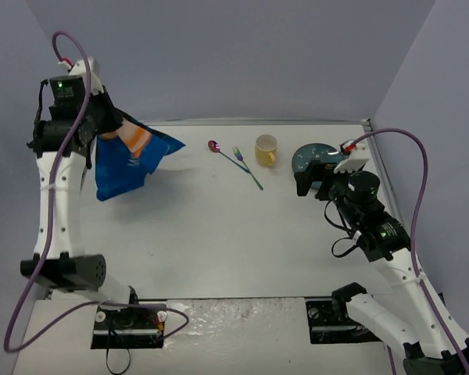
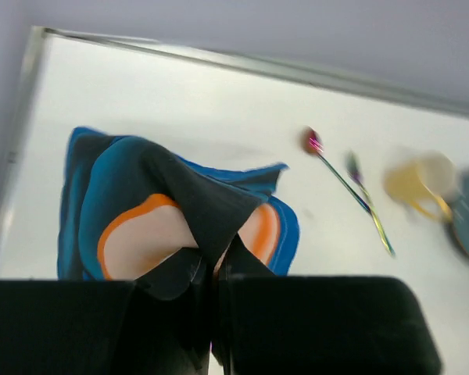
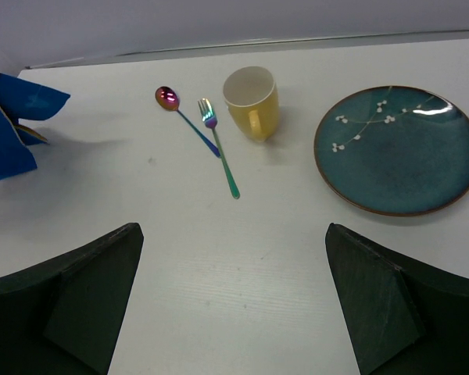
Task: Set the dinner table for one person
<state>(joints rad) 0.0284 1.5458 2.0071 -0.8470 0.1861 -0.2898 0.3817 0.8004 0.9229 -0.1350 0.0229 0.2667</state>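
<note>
The dinner table [image 1: 219, 242] is a large white tabletop. My left gripper [image 1: 109, 125] is raised at the far left and shut on a fold of the blue, orange-printed cloth placemat [image 1: 121, 168], which hangs crumpled from it with its lower part near the table. In the left wrist view the cloth [image 2: 109, 195] is pinched between the closed fingers [image 2: 172, 273]. My right gripper [image 3: 234, 305] stands open over bare table, with nothing between its fingers. Beyond it lie a teal plate [image 3: 399, 148], a yellow mug [image 3: 252, 100], an iridescent fork [image 3: 219, 148] and a spoon [image 3: 168, 98].
The spoon [image 1: 214, 146], fork [image 1: 246, 166], mug [image 1: 266, 149] and plate [image 1: 313, 155] form a row along the far side. Grey walls close in the table's back and sides. The right arm partly covers the plate from above.
</note>
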